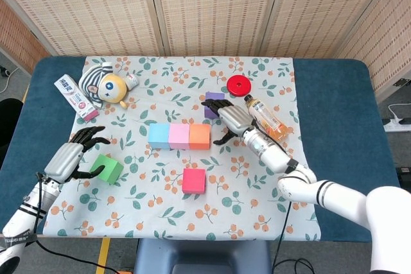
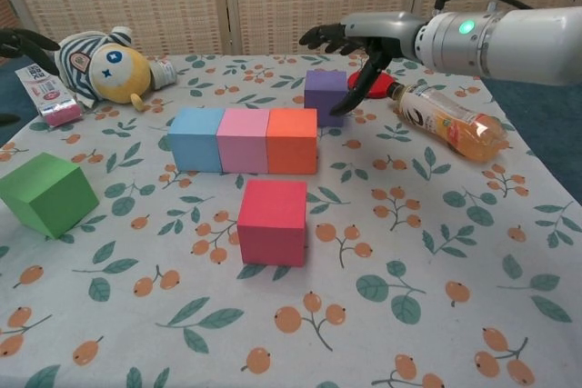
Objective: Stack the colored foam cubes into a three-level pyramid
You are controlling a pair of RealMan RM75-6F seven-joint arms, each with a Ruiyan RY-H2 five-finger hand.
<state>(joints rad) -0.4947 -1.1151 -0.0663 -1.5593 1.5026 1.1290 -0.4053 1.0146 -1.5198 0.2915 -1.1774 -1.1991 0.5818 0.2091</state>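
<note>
- Blue cube (image 1: 158, 136), pink cube (image 1: 178, 136) and orange cube (image 1: 200, 136) sit touching in a row.
- Red cube (image 1: 193, 180) lies near that row, on the robot's side.
- Purple cube (image 2: 326, 96) stands beyond the orange cube.
- Right hand (image 2: 356, 45) hovers just to the near right of the purple cube, fingers spread, holding nothing.
- Left hand (image 1: 72, 156), fingers apart, hovers near the green cube (image 1: 106, 169), well left of the row, not touching it.
</note>
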